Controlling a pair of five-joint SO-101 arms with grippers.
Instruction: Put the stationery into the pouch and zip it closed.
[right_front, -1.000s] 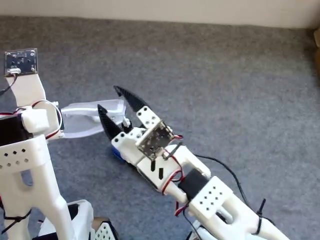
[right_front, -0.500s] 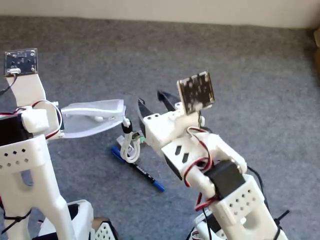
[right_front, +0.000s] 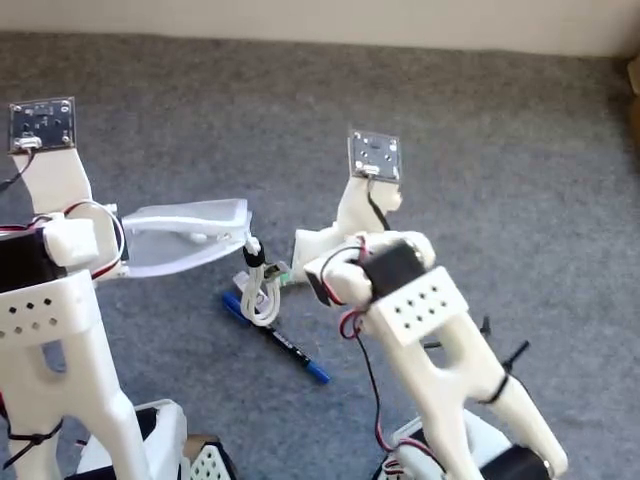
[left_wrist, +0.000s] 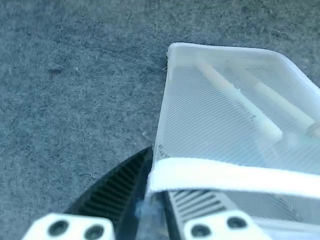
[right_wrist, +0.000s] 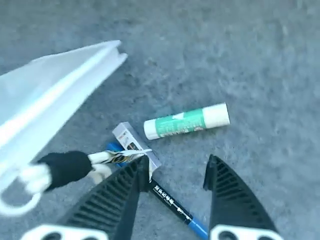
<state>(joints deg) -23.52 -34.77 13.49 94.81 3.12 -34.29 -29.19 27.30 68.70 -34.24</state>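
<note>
Pouch (left_wrist: 225, 125) held, stationery outside
My left jaws pinch the pouch rim; my right jaws are part open over the glue stick (right_wrist: 186, 121) and pen (right_front: 285, 345), 3 o'clock from the pouch.

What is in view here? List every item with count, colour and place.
carpet: one, grey, under everything.
pouch: one, translucent white mesh, held off the carpet by its edge.
long shapes: two, pale, inside the pouch; cannot tell what they are.
cord loop: one, black and white, by the pouch's free corner.
glue stick: one, green and white, lying on the carpet.
small box: one, grey-white, beside the glue stick.
pen: one, blue, lying on the carpet by the box.
arms: two, white, side by side.
left gripper: one, black, shut on the pouch's edge.
right gripper: one, black fingers apart, above the pen and box.
</note>
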